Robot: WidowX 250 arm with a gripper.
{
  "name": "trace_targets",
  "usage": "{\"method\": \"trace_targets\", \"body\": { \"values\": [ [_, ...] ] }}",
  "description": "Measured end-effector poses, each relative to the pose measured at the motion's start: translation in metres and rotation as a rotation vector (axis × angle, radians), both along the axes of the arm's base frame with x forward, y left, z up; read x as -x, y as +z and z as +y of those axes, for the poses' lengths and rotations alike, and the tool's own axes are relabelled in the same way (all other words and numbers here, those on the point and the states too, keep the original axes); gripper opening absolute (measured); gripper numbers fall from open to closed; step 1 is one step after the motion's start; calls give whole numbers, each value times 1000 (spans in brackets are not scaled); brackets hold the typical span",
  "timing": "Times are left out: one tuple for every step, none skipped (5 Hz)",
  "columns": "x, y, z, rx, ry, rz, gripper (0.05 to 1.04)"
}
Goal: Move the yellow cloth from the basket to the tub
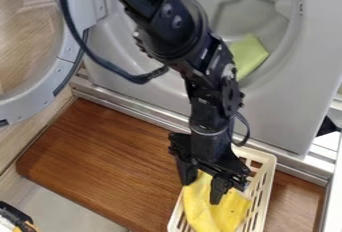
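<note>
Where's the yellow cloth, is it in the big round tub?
No, the yellow cloth is in the basket, down by the wooden board.

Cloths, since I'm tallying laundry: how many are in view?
2: a yellow cloth in the white basket, and a green cloth in the tub. Others may be hidden.

A laundry area: the machine (280, 118) has an open, round door (28, 107).
</note>
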State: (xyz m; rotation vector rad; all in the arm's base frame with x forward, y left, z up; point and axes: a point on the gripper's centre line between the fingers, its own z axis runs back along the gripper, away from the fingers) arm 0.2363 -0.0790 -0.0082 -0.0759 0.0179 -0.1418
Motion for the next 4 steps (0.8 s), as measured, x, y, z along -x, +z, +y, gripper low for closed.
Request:
{"method": "trace_targets", "body": {
  "values": [
    [-3,-5,-5,-5,-20,25,325],
    [-7,-8,-6,-12,-38,49,126],
    [-12,-8,-11,-2,-64,49,55],
    [-14,-4,-13,6,-91,61,51]
  ]
}}
